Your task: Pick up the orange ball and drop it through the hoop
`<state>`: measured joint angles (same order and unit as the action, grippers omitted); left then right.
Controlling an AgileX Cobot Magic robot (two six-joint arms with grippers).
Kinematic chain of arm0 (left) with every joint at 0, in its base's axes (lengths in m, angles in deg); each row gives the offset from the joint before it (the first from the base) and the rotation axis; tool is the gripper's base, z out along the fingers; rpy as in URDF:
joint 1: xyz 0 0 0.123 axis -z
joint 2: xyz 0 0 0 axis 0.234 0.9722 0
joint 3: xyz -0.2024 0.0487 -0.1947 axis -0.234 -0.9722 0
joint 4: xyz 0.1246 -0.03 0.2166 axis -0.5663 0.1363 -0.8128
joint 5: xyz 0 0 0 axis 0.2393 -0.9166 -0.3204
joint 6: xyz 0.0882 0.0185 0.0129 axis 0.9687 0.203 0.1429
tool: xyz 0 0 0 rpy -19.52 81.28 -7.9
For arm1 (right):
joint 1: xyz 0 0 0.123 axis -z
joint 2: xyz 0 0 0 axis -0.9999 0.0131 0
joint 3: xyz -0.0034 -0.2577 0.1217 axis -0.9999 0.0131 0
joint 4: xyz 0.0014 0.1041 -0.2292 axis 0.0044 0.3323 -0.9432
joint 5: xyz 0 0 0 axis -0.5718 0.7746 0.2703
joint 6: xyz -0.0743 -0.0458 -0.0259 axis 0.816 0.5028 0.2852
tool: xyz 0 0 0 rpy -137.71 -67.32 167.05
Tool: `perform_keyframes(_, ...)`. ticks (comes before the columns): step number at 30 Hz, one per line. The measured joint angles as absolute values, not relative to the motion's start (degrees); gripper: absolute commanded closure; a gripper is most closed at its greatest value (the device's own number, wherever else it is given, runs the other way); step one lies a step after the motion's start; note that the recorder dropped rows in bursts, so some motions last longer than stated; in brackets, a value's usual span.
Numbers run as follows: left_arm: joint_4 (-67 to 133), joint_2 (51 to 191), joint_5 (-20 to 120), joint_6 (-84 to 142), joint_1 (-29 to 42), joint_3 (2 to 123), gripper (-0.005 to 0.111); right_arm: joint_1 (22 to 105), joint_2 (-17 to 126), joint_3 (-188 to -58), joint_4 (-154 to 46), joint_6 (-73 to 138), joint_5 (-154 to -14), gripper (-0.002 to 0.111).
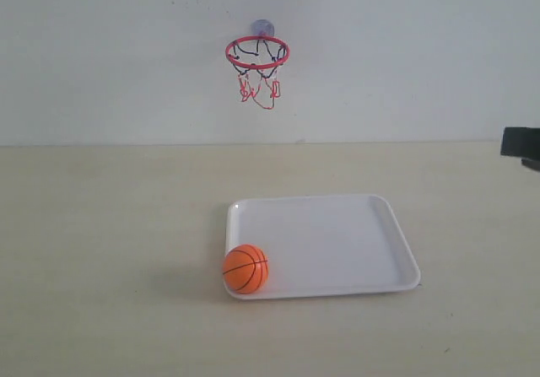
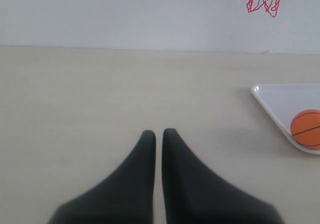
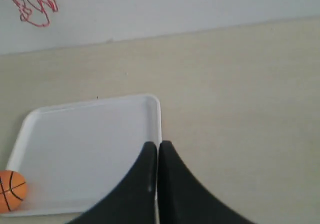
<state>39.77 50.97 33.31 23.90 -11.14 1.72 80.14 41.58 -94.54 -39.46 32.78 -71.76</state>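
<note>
Right now both tools are clenched and empty: our left gripper (image 2: 158, 134) hangs over the bare table (image 2: 75, 93), fingers all but touching, and our right gripper (image 3: 157, 146) hangs by the tray edge opposite the ball. The orange ball (image 1: 245, 269) sits in the near left corner of the white tray (image 1: 329, 234); the hoop (image 1: 257, 52) hangs on the far wall. We judge the right arm better placed: spread the fingers wide, descend centred, and close gently so the ball cannot roll away.

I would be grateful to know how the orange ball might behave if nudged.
Being round, the orange ball would probably roll; the rim of the white tray beside it may check that. Small, it seems light.
</note>
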Motion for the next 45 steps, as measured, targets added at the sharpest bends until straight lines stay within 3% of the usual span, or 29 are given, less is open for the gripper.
perform_keyframes(8, 39.8, 51.0, 33.3, 23.9, -11.1, 1.7, 0.103, 73.2, 53.1, -95.7, -34.1, 40.9, -71.2, 0.109)
perform_keyframes(13, 39.8, 51.0, 33.3, 23.9, -11.1, 1.7, 0.103, 64.0, 61.0, -104.3, -33.7, 46.7, -66.0, 0.109)
perform_keyframes(16, 39.8, 51.0, 33.3, 23.9, -11.1, 1.7, 0.103, 58.8, 66.1, -111.6, -33.4, 49.1, -59.5, 0.103)
perform_keyframes(19, 39.8, 51.0, 33.3, 23.9, -11.1, 1.7, 0.103, 54.8, 70.7, -117.5, -33.4, 49.9, -54.7, 0.082)
perform_keyframes(24, 39.8, 51.0, 33.3, 23.9, -11.1, 1.7, 0.103, 50.4, 76.9, -122.9, -33.4, 49.9, -53.2, 0.022)
perform_keyframes(26, 39.8, 51.0, 33.3, 23.9, -11.1, 1.7, 0.103, 49.9, 78.9, -123.9, -33.4, 47.9, -53.8, 0.014)
perform_keyframes(45, 39.8, 51.0, 33.3, 23.9, -11.1, 1.7, 0.103, 49.8, 92.3, -127.6, -33.2, 38.4, -65.2, 0.014)
